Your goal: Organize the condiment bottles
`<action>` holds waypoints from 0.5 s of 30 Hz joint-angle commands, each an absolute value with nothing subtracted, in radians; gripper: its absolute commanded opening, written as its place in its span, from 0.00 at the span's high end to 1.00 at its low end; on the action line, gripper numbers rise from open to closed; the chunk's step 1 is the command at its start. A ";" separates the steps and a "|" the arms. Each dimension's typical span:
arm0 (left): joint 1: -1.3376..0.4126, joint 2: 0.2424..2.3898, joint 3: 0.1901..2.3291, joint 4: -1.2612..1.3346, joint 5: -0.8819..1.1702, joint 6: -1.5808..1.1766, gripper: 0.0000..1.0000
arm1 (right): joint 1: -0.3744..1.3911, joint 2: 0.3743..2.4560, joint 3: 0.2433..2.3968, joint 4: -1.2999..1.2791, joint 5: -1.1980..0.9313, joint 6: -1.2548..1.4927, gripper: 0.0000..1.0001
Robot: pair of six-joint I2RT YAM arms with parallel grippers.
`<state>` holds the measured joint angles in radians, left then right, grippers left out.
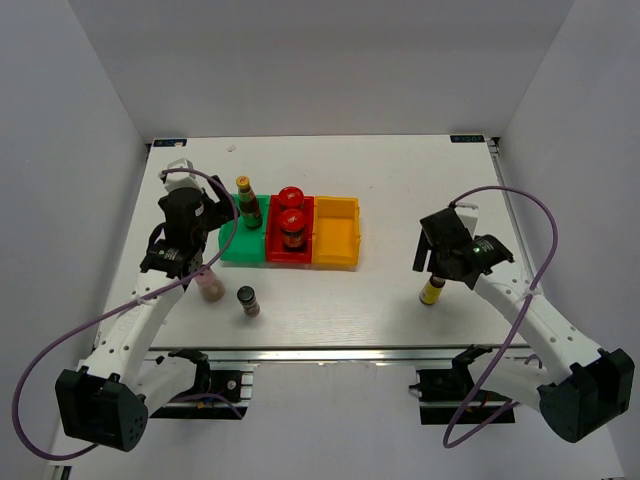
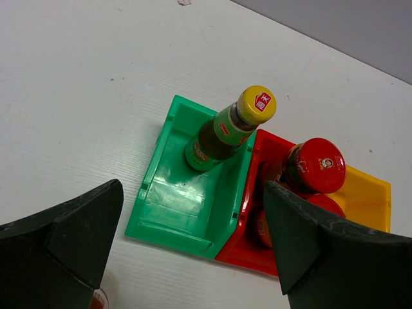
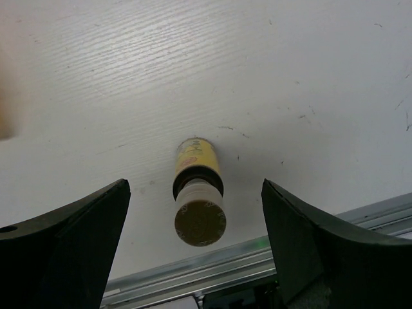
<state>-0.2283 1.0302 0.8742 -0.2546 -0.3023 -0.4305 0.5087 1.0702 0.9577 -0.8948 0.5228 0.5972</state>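
- You look down on a white table [image 1: 400, 170] with a faint wood grain. In the right wrist view it has a few small dark specks and scratches.
- Plain pale grey walls [image 1: 320, 60] close it in at the back and on both sides.
- A silver rail [image 1: 330, 352] runs along the near edge, and purple cables [image 1: 40, 370] loop from both arms.
- Three bins sit in a row, touching side by side, left of the middle: green bin [image 1: 235, 248], red bin [image 1: 272, 250], orange bin [image 1: 336, 232].
- The tall bottle [image 1: 247, 203] stands at the far end of the green bin.
- The far jar [image 1: 291, 198] and near jar [image 1: 294, 228] sit in the red bin, one behind the other.
- The pink shaker [image 1: 210, 285] stands on the table just in front of the green bin, partly under your left arm.
- The dark shaker [image 1: 248, 300] stands on the table near it, to the right, not touching it.
- The yellow bottle [image 1: 432, 291] stands alone on the right, close to the near edge and well apart from the bins.
- Your left gripper [image 2: 193, 193] is just to the left of the green bin. Its fingers [image 2: 77, 238] are wide apart and hold nothing.
- Your right gripper [image 3: 196, 187] hangs right above the yellow bottle. Its fingers [image 3: 315, 238] are wide apart too; the bottle shows between them, but neither finger touches it.
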 commanded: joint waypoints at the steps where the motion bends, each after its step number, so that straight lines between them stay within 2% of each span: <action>1: -0.225 1.016 0.876 -0.252 -0.304 -0.434 0.02 | 0.488 1.054 0.925 -0.876 0.518 0.629 0.14; 6: -0.226 1.022 0.877 -0.255 -0.304 -0.434 0.02 | 0.479 1.066 0.910 -0.816 0.500 0.603 0.31; 12: -0.225 1.017 0.879 -0.259 -0.307 -0.434 0.02 | 0.477 1.077 0.913 -0.790 0.497 0.584 0.66; 15: -0.225 1.017 0.877 -0.258 -0.307 -0.436 0.02 | 0.477 1.068 0.923 -0.807 0.495 0.583 0.74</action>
